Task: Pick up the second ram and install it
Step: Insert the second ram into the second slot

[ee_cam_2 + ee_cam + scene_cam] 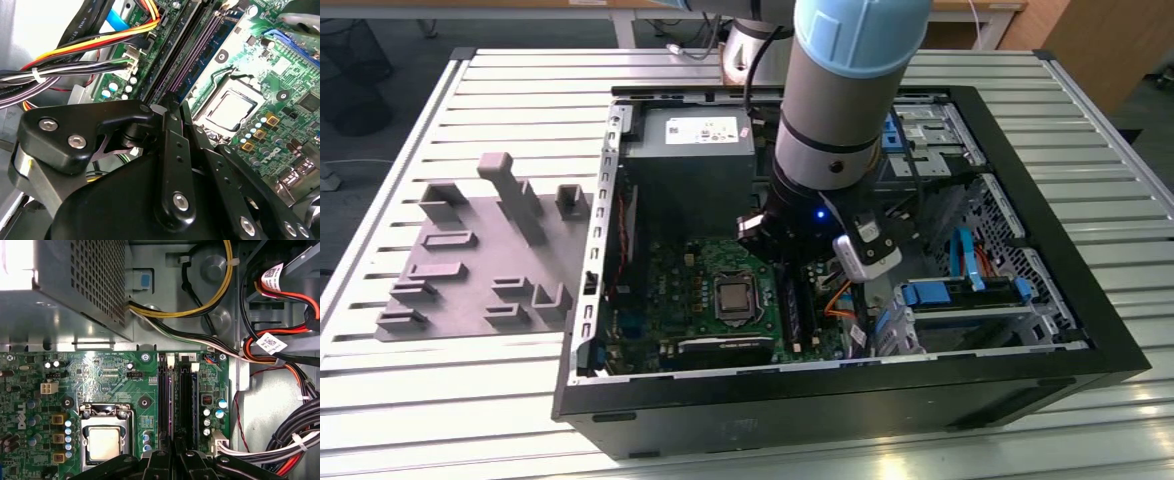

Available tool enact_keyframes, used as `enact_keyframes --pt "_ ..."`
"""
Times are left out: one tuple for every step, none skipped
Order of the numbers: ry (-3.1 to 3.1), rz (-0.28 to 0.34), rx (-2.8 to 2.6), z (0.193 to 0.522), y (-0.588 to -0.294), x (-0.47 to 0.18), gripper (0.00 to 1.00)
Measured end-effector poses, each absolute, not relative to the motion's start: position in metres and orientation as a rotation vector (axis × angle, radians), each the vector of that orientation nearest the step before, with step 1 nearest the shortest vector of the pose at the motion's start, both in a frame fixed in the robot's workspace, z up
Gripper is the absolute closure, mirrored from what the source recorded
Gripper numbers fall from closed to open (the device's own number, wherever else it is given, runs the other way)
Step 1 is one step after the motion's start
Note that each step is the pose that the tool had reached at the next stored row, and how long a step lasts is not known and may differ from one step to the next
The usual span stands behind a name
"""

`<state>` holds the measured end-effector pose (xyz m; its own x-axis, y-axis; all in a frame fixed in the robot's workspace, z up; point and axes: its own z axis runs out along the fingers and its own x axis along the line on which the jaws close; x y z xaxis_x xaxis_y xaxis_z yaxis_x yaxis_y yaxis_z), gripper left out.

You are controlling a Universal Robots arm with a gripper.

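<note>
Standing on a slatted metal table point(520, 400), an open computer case point(1067, 330) is walled by black rims on all sides. A grey holder tray point(467, 260) lies outside the case, toward the exterior view's left. Inside, free room is bounded by the grey power supply point(687, 175), the drive cage point(961, 300) and bundled cables point(280, 440). The arm point(834, 110) is lowered steeply into the case above the green motherboard point(680, 300). The gripper point(177, 445) is positioned directly over the black memory slots point(177, 395), beside the processor socket point(104, 442). Its fingers point(172, 125) are drawn close together; whether the second ram is clamped between them, or where it lies, cannot be told.
</note>
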<state>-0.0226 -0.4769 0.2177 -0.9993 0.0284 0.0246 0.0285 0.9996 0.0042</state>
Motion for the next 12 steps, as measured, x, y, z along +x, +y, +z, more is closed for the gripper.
enact_keyframes --pt "-3.117 -0.007 -0.044 0.2177 -0.4769 -0.0226 0.86" --pt "-3.117 -0.007 -0.045 0.2177 -0.4768 -0.0226 0.86" --pt "-3.117 -0.007 -0.046 0.2176 -0.4766 -0.0226 0.86" --pt "-3.117 -0.007 -0.048 0.2176 -0.4766 -0.0226 0.86" --pt "-3.117 -0.007 -0.05 0.2175 -0.4765 -0.0226 0.86" --pt "-3.117 -0.007 -0.053 0.2174 -0.4764 -0.0226 0.86" --pt "-3.117 -0.007 -0.054 0.2173 -0.4764 -0.0226 0.86" --pt "-3.117 -0.007 -0.055 0.217 -0.4762 -0.0226 0.86" --pt "-3.117 -0.007 -0.056 0.2168 -0.476 -0.0226 0.86" --pt "-3.117 -0.007 -0.056 0.2165 -0.4758 -0.0226 0.86" --pt "-3.117 -0.007 -0.056 0.2161 -0.4757 -0.0226 0.86" --pt "-3.117 -0.007 -0.056 0.2158 -0.4756 -0.0226 0.86"
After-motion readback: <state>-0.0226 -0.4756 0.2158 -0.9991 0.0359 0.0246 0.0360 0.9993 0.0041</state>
